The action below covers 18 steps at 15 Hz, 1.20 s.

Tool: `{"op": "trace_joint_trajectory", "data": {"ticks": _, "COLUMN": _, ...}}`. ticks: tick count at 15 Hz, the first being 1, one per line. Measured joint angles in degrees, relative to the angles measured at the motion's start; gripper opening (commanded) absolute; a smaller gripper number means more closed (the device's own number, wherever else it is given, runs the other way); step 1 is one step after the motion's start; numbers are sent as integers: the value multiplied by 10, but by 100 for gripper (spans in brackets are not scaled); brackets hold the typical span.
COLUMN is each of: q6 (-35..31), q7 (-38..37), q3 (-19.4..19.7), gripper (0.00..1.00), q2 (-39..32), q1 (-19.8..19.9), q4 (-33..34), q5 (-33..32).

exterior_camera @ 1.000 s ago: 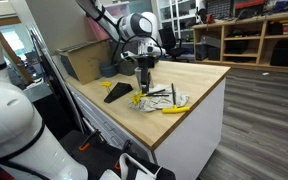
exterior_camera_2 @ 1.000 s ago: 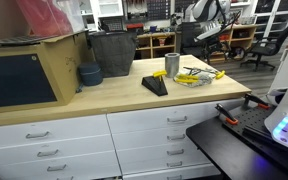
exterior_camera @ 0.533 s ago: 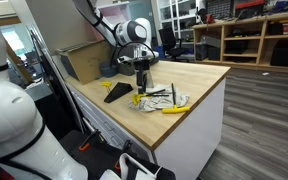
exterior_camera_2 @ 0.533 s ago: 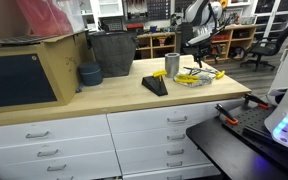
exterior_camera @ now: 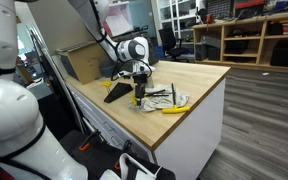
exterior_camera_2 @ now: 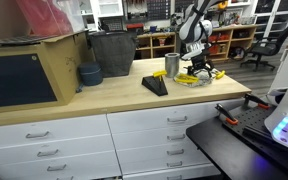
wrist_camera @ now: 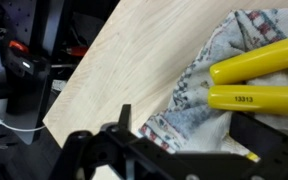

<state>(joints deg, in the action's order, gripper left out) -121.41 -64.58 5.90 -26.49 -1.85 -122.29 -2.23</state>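
Observation:
My gripper (exterior_camera: 138, 93) is low over the wooden bench top, at a patterned grey cloth (exterior_camera: 156, 101) with yellow-handled tools (exterior_camera: 174, 109) lying on it. In the wrist view the gripper (wrist_camera: 186, 126) is open, its two black fingers standing either side of the cloth's (wrist_camera: 199, 95) near edge, with the yellow handles (wrist_camera: 254, 80) just beyond. It grips nothing. In an exterior view the gripper (exterior_camera_2: 196, 67) stands over the cloth pile (exterior_camera_2: 192, 78), next to a metal cup (exterior_camera_2: 172, 64).
A black wedge-shaped object (exterior_camera_2: 155, 86) lies left of the cloth and also shows in an exterior view (exterior_camera: 117, 93). A blue bowl (exterior_camera_2: 89, 74), a black bin (exterior_camera_2: 112, 52) and a cardboard box (exterior_camera_2: 24, 70) stand further along. The bench edge (exterior_camera: 189, 125) is close.
The arm has moved along the bench and come down. The gripper has dropped from above the cup area to the cloth and tools.

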Motion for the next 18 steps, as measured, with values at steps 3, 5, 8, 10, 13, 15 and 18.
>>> {"op": "trace_joint_trajectory", "data": {"ticks": 3, "q6": -7, "q7": 0, "q3": 6, "gripper": 100, "q2": -10, "q1": 0, "q4": 2, "q5": 1}}
{"op": "trace_joint_trajectory", "data": {"ticks": 5, "q6": -7, "q7": 2, "q3": 11, "gripper": 100, "q2": -8, "q1": 0, "q4": -1, "q5": 1}}
{"op": "trace_joint_trajectory", "data": {"ticks": 8, "q6": -7, "q7": 11, "q3": 18, "gripper": 100, "q2": 8, "q1": 5, "q4": -28, "q5": 1}}
{"op": "trace_joint_trajectory", "data": {"ticks": 10, "q6": -7, "q7": 25, "q3": 21, "gripper": 100, "q2": 28, "q1": 9, "q4": -58, "q5": 1}}
{"op": "trace_joint_trajectory", "data": {"ticks": 13, "q6": -6, "q7": 49, "q3": 22, "gripper": 100, "q2": 71, "q1": 15, "q4": -117, "q5": 1}}
{"op": "trace_joint_trajectory", "data": {"ticks": 15, "q6": -6, "q7": 60, "q3": 22, "gripper": 100, "q2": 95, "q1": 15, "q4": -151, "q5": 1}}
{"op": "trace_joint_trajectory", "data": {"ticks": 18, "q6": -6, "q7": 74, "q3": 22, "gripper": 100, "q2": 110, "q1": 15, "q4": -184, "q5": -1}}
